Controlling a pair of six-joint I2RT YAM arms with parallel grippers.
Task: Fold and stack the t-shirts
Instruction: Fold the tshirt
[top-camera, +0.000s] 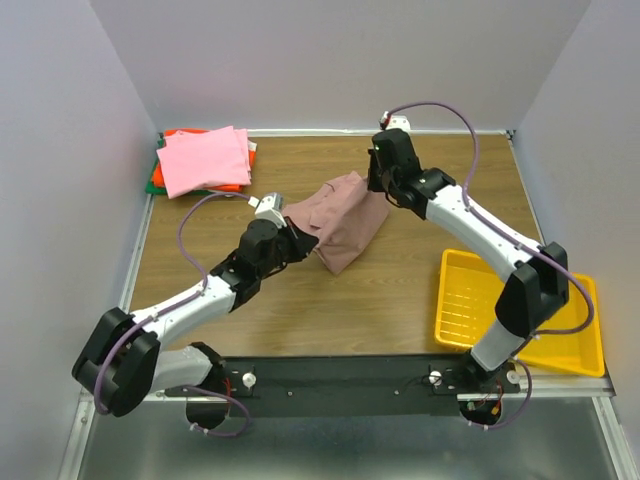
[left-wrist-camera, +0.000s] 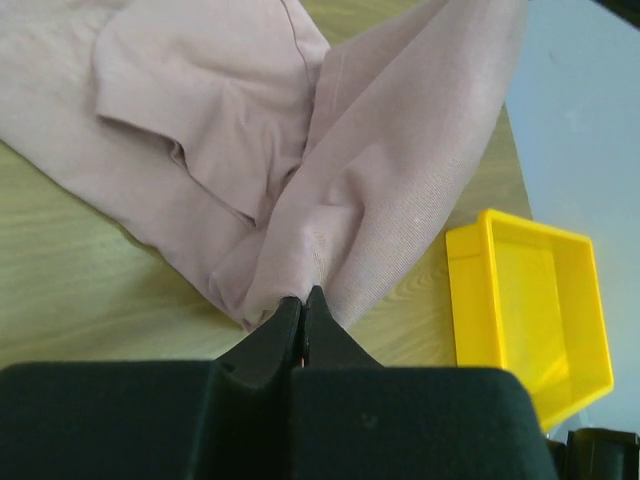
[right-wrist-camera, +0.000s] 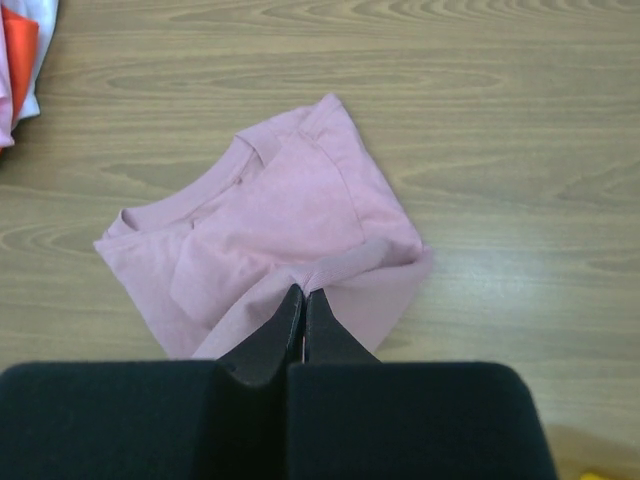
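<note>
Two grippers on one shirt, is that right?

Yes. The left gripper (left-wrist-camera: 303, 300) is clenched on an edge of the dusty mauve-pink cotton t-shirt (left-wrist-camera: 380, 180), with cloth pinched right at its tips. The right gripper (right-wrist-camera: 303, 297) is clamped on a fold of the same shirt.

Where does the shirt sit from the left fingers?

It fans out straight ahead of them. A stretched fold runs forward and to their right, and a looser sleeve lies ahead to their left on the wooden table (top-camera: 300, 310).

And from the right fingers?

Most of it lies flat ahead and to their left, with the ribbed collar at the far-left side. One corner reaches just right of the tips.

So it spans the gap between the two pairs of fingers?

Yes, from above it is bunched between them.

Anything else near?

The yellow plastic tray (top-camera: 441, 300) stands off to the right of the left fingers, apart from the cloth. Well beyond them, to their left at the far table corner, is a stack. The folded bright pink t-shirt (top-camera: 205, 160) is on top, the orange-red t-shirt (top-camera: 232, 186) beneath it, and a green t-shirt (top-camera: 155, 182) shows at the edge.
</note>
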